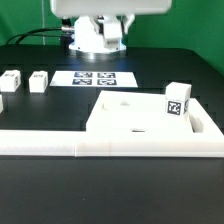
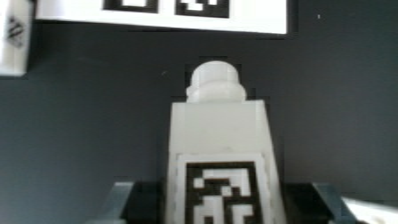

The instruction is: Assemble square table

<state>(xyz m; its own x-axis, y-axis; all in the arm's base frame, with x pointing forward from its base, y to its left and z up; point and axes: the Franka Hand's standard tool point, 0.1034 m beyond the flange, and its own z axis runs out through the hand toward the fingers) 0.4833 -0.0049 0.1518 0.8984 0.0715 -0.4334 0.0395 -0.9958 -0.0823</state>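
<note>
Black table [image 1: 100,195] with a white square slab [image 1: 125,125] just beside a long rail [image 1: 60,147].
Gripper [image 2: 222,197] pinches a tagged leg post [image 2: 217,130] between its fingers; marker board [image 2: 169,10] lies beyond.

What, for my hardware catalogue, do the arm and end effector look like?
The arm is white and rounded, with dark grey seams at its joints; a black cable runs beside it toward the exterior view's left. Of the end effector, the wrist view shows only two dark, blocky fingers. No markings are visible on either.
</note>
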